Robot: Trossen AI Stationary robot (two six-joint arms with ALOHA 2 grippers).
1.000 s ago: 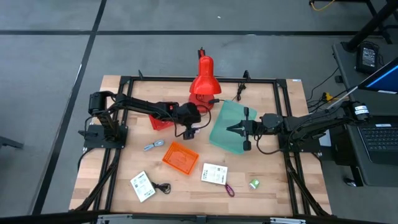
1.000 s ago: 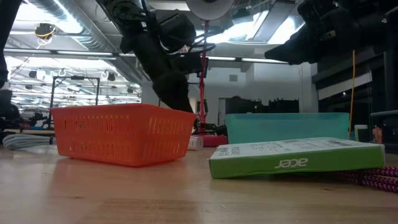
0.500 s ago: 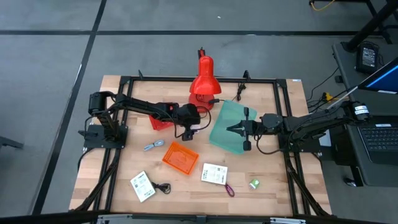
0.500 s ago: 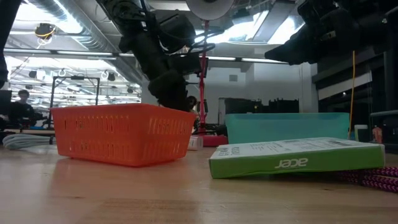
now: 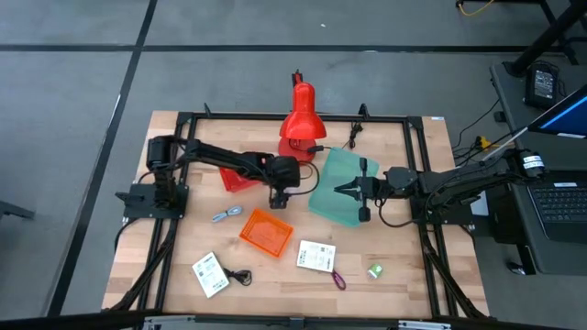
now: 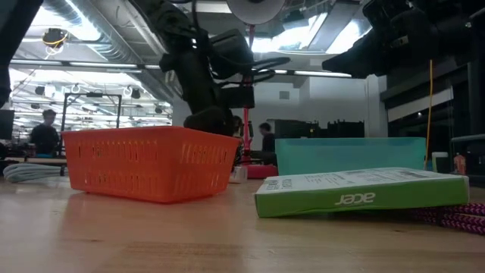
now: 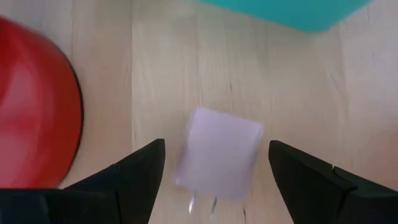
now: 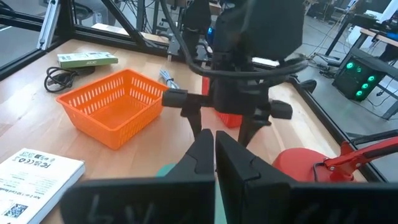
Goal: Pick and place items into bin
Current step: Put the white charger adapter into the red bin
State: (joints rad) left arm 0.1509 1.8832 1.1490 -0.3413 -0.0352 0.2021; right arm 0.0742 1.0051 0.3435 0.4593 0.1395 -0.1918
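Hovering with fingers spread wide, the left gripper (image 7: 214, 171) straddles a white plug (image 7: 219, 155) on the table (image 7: 298, 93); the right gripper (image 8: 215, 149), fingers closed and empty, waits above the teal bin (image 5: 336, 188).

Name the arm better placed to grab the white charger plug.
Left. Its open end effector hangs right over the white charger plug, fingers either side, between the red lamp base and the teal bin. The right end effector is shut over the teal bin, farther away.
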